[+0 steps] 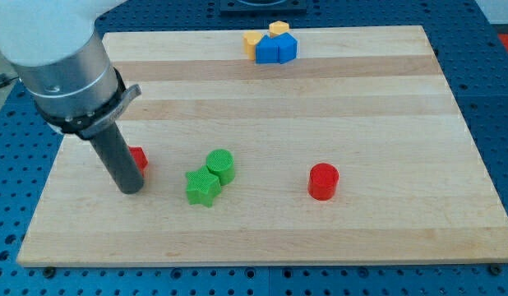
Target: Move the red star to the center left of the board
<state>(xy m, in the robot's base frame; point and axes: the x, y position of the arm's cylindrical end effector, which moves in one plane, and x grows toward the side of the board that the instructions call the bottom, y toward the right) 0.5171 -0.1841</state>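
The red star [139, 159] lies at the view's left side of the wooden board [270, 107], mostly hidden behind my rod, so only its right part shows. My tip [131, 190] rests on the board just below and left of the red star, touching or nearly touching it. The rod and the grey arm body cover the board's upper left.
A green star [202, 187] and a green cylinder [220, 166] touch each other right of the tip. A red cylinder [323, 182] stands right of centre. Two blue blocks [276, 49] and two yellow blocks [262, 35] cluster at the top edge.
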